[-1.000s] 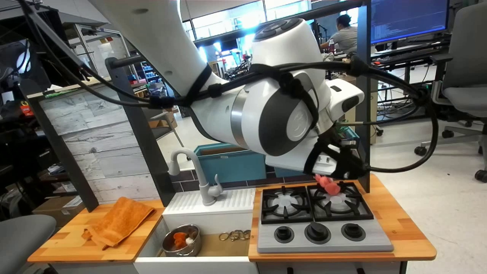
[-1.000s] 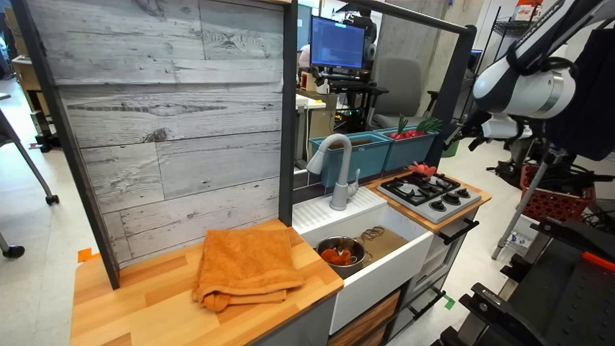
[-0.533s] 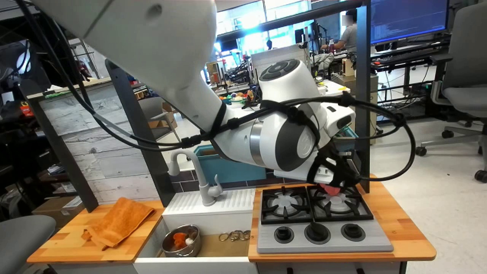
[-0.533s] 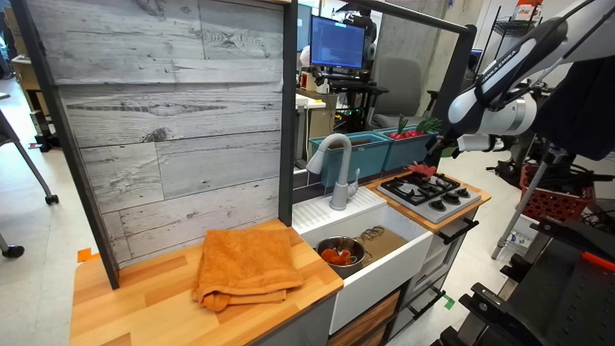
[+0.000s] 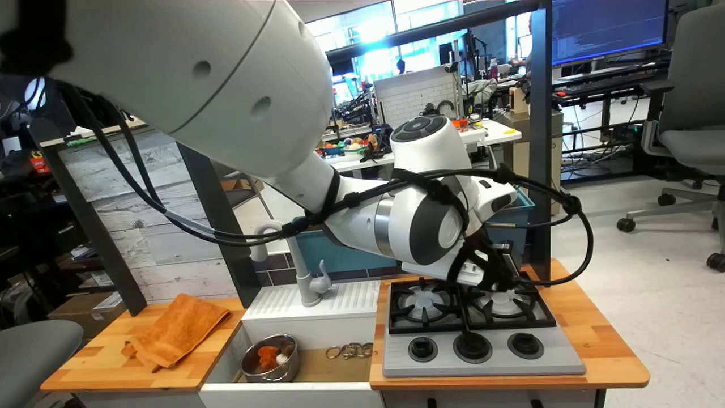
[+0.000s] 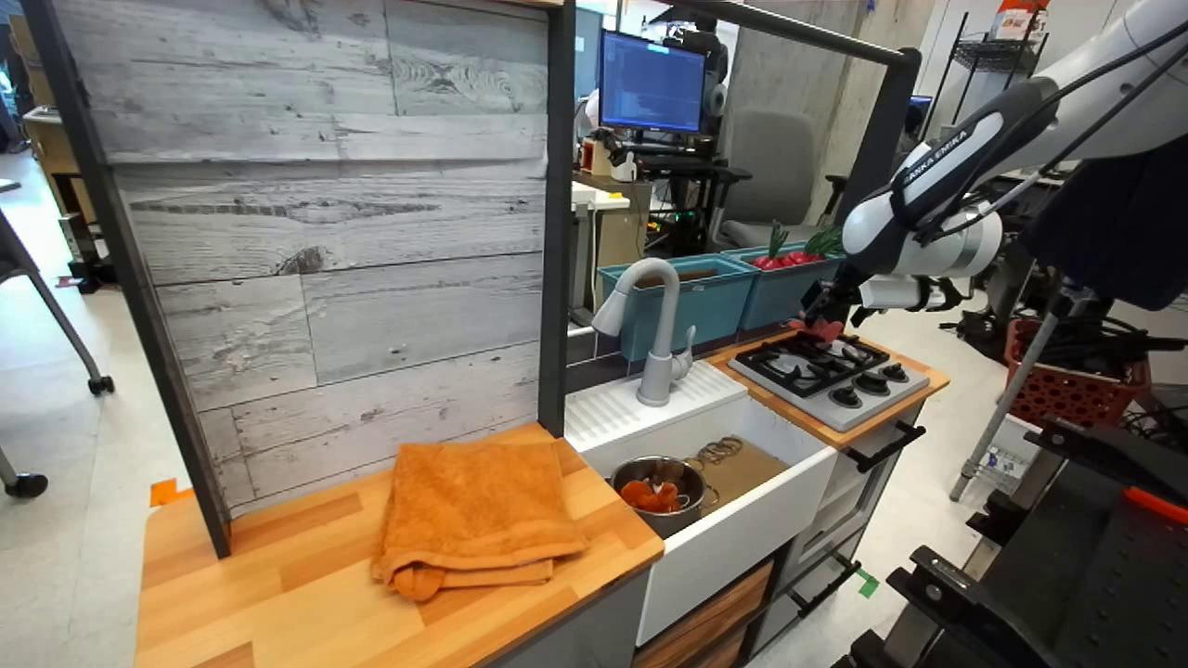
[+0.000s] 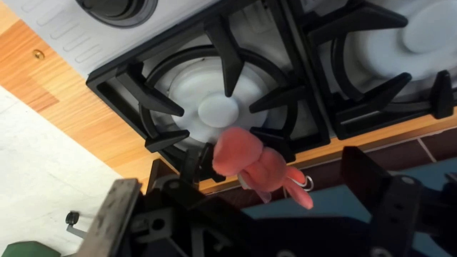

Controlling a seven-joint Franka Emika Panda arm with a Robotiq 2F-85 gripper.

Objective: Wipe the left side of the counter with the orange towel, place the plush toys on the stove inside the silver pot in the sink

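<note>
Coral-pink plush toy (image 7: 262,166) sits five o'clock of the round white stove burner (image 7: 218,109) in the wrist view; black gripper (image 7: 272,159) stands spread wide to either side, gripping nothing. In an exterior view, folded orange towel (image 6: 478,510) lies on the wooden counter (image 6: 306,598), nine o'clock from the silver metal pot (image 6: 670,522) in the white sink (image 6: 733,549).

White arm (image 5: 283,136), black fingers (image 7: 362,175)
</note>
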